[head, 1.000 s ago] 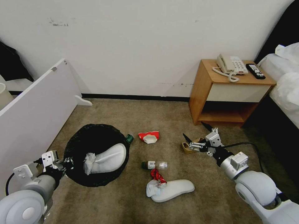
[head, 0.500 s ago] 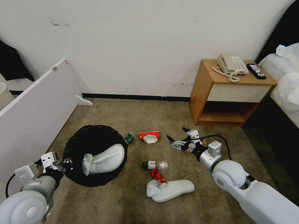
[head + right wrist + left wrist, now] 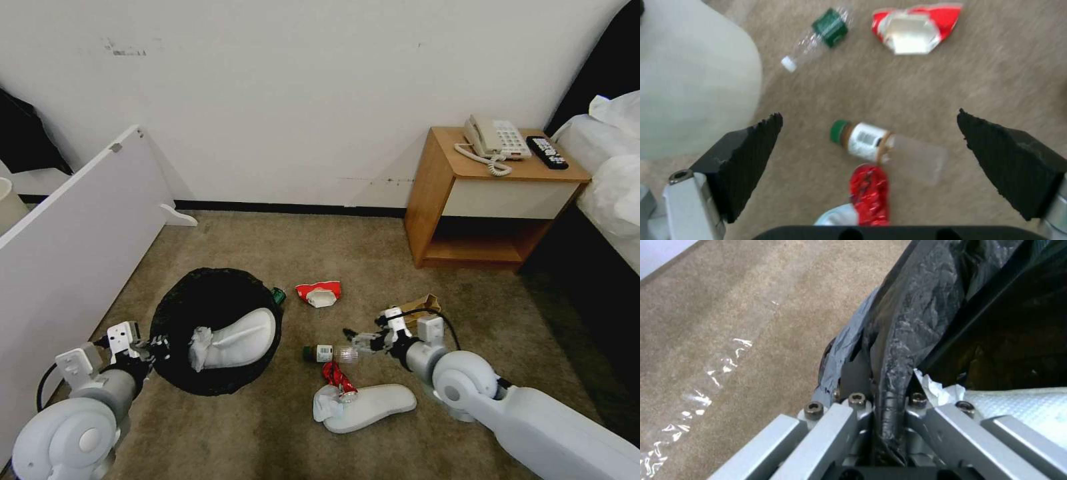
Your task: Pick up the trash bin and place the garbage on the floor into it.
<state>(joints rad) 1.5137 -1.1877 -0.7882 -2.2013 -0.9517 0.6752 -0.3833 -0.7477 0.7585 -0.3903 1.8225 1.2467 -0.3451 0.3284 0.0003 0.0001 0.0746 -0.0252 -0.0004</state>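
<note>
The left gripper (image 3: 148, 347) was clamped on the rim of the small round trash bin lined with crinkled black plastic (image 3: 215, 330), which was held tilted just above the beige-brown carpeted floor (image 3: 280, 253) with 1 flat white slipper (image 3: 237, 339) and crumpled white tissue (image 3: 198, 340) inside. The right gripper (image 3: 352, 338) hung low with its jaws spread wide on either side of a small clear green-capped bottle (image 3: 882, 145) lying on the carpet. A crushed red can (image 3: 870, 193) lay touching that bottle, so closing could catch both or roll the smooth bottle away. The thin liner in the left gripper might slip or tear under added weight.
</note>
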